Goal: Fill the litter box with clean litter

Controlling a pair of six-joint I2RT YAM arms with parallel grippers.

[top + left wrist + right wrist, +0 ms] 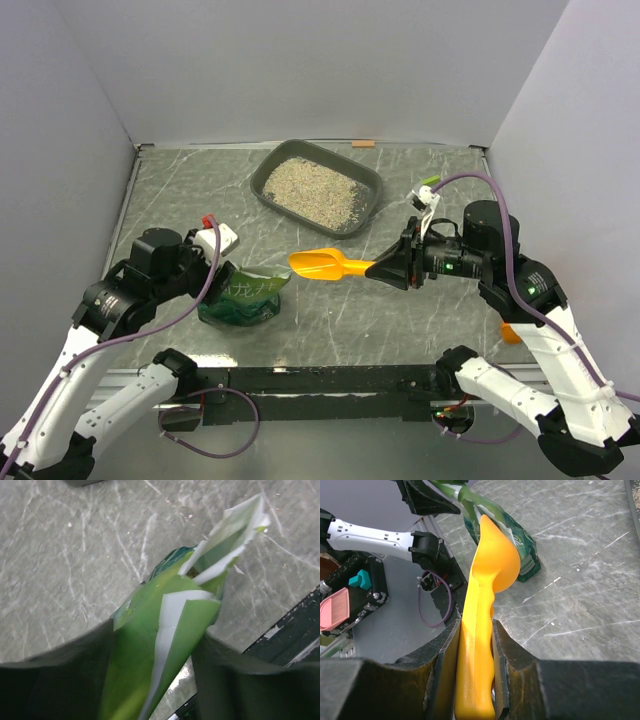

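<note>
The dark-grey litter box (366, 179) sits at the back centre of the table, with beige-grey clean litter (312, 190) spread in it. A green glossy bag (240, 298) stands at the front left with its torn top open (225, 540). My left gripper (218, 268) is closing on the bag's upper edge (160, 655). My right gripper (385, 270) is shut on the handle (477, 665) of an orange scoop (325, 264), held in the air between the box and the bag. The scoop's bowl (496, 555) points toward the bag (522, 545) and shows no litter.
A small orange object (509, 333) lies by the right arm near the right wall. A small tan piece (363, 143) lies at the back edge. Grey walls close in the table on three sides. A black rail (330, 380) runs along the front edge.
</note>
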